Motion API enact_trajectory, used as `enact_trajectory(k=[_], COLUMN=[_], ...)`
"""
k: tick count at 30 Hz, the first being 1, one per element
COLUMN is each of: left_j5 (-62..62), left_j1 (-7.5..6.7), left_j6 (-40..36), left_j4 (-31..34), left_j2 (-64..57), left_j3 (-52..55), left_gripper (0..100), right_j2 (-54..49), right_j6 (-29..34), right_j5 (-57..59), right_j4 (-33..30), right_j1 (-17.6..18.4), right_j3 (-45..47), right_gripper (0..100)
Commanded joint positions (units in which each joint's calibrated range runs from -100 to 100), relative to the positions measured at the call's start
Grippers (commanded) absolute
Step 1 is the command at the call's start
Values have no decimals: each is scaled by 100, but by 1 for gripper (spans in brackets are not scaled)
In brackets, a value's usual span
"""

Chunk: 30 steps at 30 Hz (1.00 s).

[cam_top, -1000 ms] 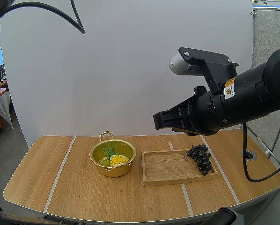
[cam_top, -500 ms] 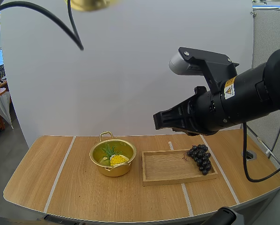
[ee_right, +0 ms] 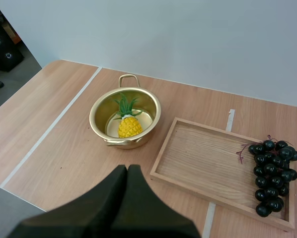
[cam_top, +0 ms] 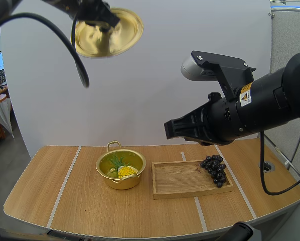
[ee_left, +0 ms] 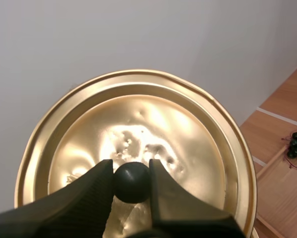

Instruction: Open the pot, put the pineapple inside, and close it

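- Holding the lid (ee_left: 138, 124) high in the air – left gripper (ee_left: 131, 169) has its two fingers clamped on the black knob (ee_left: 132, 183), one on each side.
- In the high view the lid hangs well above the table (cam_top: 64, 201), up and to the left of the pot, tilted so that its gold top side faces the camera.
- Lid surface is dented and uneven near the middle.
- Pot (cam_top: 121, 183) stands open on the table, left of centre, with one handle toward the back wall and one toward the front.
- Pineapple (ee_right: 129, 125) lies inside the pot, yellow body toward the front handle, green leaves toward the rear handle.
- Right gripper (ee_right: 127, 171) hangs well above the table, over its near edge in front of the pot and tray – fingers together as one dark wedge, nothing between them.
- Tray (ee_right: 208, 161) sits just right of the pot, close beside it but apart.
- Grapes (ee_right: 272, 176) lie at the tray's right end; the rest of the tray floor is bare wood.
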Motion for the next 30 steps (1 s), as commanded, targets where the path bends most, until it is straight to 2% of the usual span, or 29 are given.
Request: enact_trajectory(k=[1, 14, 22, 30], left_j5=[0, -58, -2124, -2898], left_j1=[-16, -16, -16, -16], left_j6=[15, 731, 1036, 1168], left_j4=[-15, -15, -26, -154], left_j2=[32, 32, 78, 796], left_j3=[824, 3219, 4506, 4912], left_gripper=[0, 0, 0, 0], right_j2=[-50, -50, -50, -50], right_j6=[-45, -45, -45, -45], right_j5=[0, 0, 0, 0], right_j4=[-15, -15, -15, -15], right_j1=[-25, -25, -25, -25], right_j3=[13, 13, 13, 13], right_gripper=[0, 0, 0, 0])
